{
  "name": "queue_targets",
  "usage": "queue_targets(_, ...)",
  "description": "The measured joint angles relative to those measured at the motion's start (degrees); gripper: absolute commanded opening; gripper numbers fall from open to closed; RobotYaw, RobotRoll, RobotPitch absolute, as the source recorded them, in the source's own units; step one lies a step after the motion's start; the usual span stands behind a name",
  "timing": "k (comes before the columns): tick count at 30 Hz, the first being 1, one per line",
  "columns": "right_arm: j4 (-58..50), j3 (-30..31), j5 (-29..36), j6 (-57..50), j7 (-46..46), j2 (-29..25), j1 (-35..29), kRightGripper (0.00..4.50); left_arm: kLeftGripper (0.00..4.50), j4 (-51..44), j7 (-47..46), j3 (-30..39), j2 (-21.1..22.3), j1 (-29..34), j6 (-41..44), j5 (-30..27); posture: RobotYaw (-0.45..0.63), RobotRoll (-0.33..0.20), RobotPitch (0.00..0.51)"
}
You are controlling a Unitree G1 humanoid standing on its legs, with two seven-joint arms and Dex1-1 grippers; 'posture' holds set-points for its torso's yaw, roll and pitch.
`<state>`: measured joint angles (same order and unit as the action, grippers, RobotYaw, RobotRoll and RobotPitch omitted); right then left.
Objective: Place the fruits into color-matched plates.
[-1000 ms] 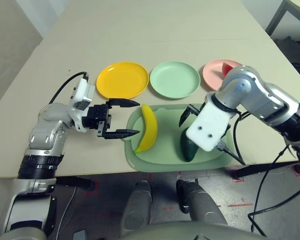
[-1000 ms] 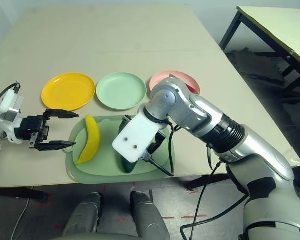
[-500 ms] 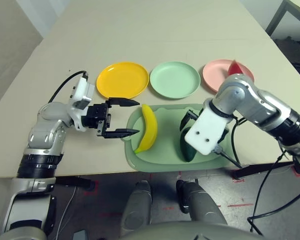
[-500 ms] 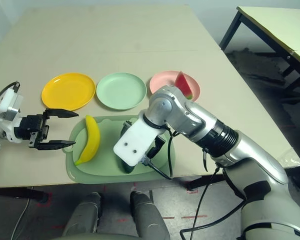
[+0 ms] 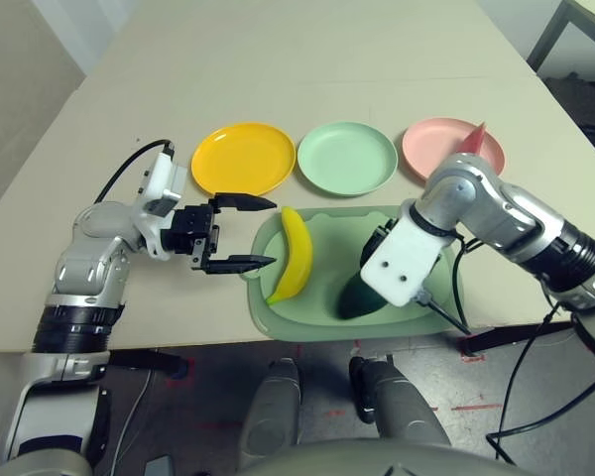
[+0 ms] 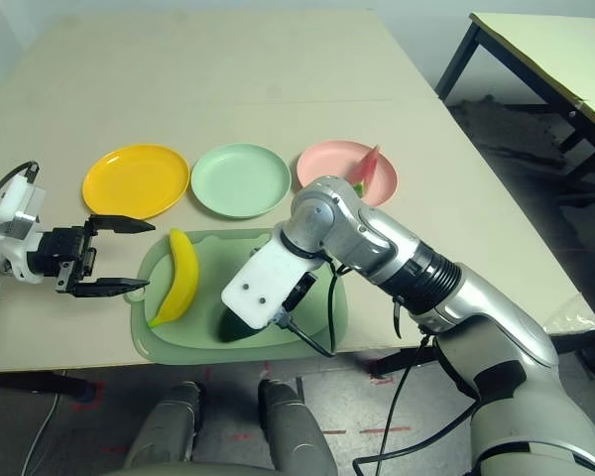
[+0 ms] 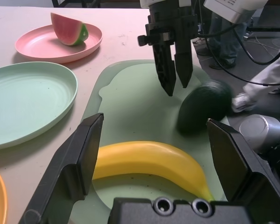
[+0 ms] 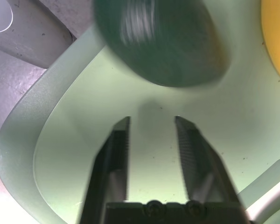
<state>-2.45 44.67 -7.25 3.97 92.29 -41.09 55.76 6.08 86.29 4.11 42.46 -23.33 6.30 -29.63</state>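
On the light-green cutting mat (image 5: 322, 297) at the tabletop's near edge, the right gripper (image 7: 172, 81) points down, fingers about half open and gripping nothing, the avocado (image 5: 355, 297) loose just beside them. The left gripper (image 5: 246, 233) hangs wide open, empty, beside the banana (image 5: 294, 253). The watermelon wedge (image 7: 69, 29) sits in the pink plate (image 7: 42, 44).
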Motion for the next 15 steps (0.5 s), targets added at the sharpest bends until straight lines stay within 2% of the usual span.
queue_targets(2,0.53,0.0,-0.01,0.28,0.0,-0.01,0.09,0.22,4.5,0.13,-0.03,0.0,0.0,-0.01,0.0,0.0,0.06,0.0,0.187)
queue_targets(3,0.74,0.0,-0.01,0.4,0.0,-0.04,0.16,0.06,4.5,0.16,-0.05,0.0,0.0,-0.01,0.0,0.0,0.05,0.0,0.188)
queue_targets(15,1.41,0.01,0.1,0.5,0.01,-1.32,1.21,0.06,4.5,0.12,-0.59,0.0,-0.07,0.09,0.03,-0.04,0.05,0.0,0.201)
